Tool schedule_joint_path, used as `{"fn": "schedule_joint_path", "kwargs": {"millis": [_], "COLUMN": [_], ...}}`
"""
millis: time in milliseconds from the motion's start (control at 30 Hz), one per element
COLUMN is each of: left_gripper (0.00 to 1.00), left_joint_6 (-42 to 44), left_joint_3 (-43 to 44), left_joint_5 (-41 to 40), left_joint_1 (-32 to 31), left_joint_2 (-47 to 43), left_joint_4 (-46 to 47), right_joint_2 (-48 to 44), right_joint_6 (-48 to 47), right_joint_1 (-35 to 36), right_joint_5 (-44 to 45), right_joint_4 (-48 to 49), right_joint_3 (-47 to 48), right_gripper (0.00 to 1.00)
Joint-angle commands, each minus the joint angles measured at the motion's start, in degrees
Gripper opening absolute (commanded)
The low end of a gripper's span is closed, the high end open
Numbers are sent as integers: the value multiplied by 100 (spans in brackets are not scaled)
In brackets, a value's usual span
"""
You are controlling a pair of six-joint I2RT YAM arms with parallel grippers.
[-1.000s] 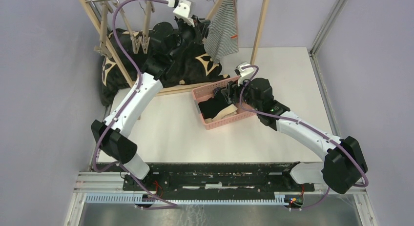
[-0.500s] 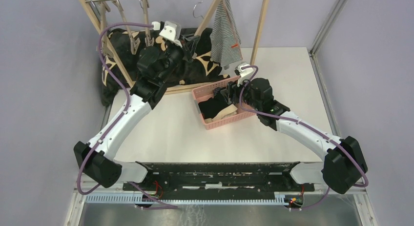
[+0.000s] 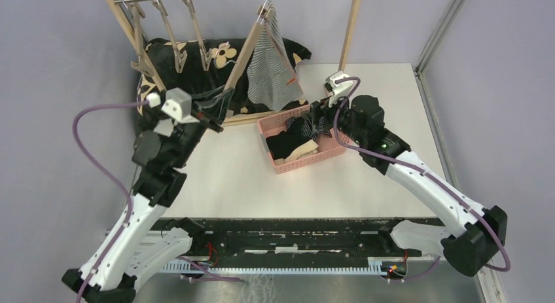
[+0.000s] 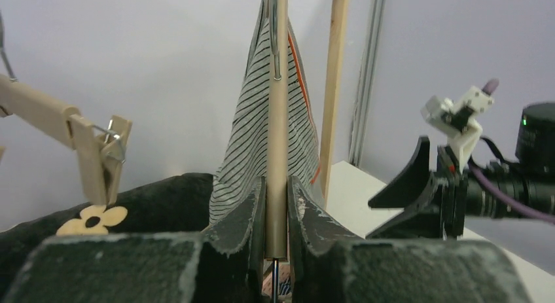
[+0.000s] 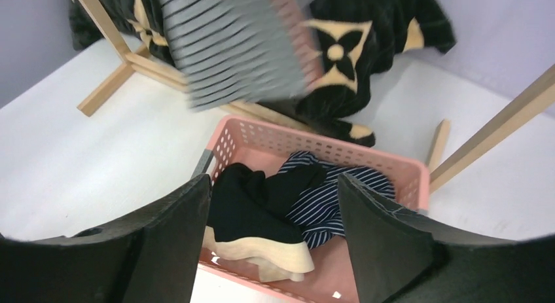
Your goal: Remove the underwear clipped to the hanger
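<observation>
The grey-and-white striped underwear [image 3: 271,71] hangs clipped to a wooden hanger [image 3: 245,51] that tilts down to the left, held off the rail. My left gripper [image 3: 219,105] is shut on the hanger's lower end. In the left wrist view the hanger rod [image 4: 277,139] sits between the closed fingers [image 4: 245,214], with the striped underwear [image 4: 245,139] behind it. My right gripper [image 3: 316,121] is open and empty above the pink basket [image 3: 330,152]. The black underwear [image 5: 245,198] and the navy striped underwear [image 5: 330,201] lie in the basket [image 5: 314,142].
A wooden rack [image 3: 350,35] with a metal rail stands at the back. Three empty clip hangers [image 3: 173,38] hang at its left. A black floral blanket [image 3: 216,57] lies under the rack. My right gripper [image 4: 419,192] shows at the right of the left wrist view.
My left arm has pulled back to the near left, dragging the hanger with it. The striped underwear has swung left. My right gripper has shifted slightly back and right over the basket.
</observation>
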State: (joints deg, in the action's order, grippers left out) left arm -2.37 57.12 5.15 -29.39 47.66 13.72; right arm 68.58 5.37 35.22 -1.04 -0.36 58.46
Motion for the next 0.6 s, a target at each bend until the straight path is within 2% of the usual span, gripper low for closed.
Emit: {"fn": "schedule_joint_path", "kwargs": {"millis": [0,100,300,433,567], "left_gripper": [3,3,3,3,3], "left_joint_6": [83,13,-180,-517,-1118], "left_joint_3": [-462,-823,-1320,-2029,-2851], "left_joint_5": [459,732,1220,1709,2430], "left_joint_1": [-22,-15,-16,-14,-16], "left_joint_2": [-912,-1448,-2023,-2391,-2575], "left_joint_4": [219,49,-298,243,1352], "right_joint_2": [-603,-810,-1189,-1140,-1054], "right_joint_6": [-360,-581,-856,-988,-1027], "right_joint_1": [-20,-32,-30,-28,-38], "right_joint_5": [-193,-659,-1426,-2300,-3170], "right_joint_4": [-781,-1332,-1713,-2147,-2249], "right_joint_3": [735,1210,1835,2441,2710], "right_gripper": [82,84,88,88,89]}}
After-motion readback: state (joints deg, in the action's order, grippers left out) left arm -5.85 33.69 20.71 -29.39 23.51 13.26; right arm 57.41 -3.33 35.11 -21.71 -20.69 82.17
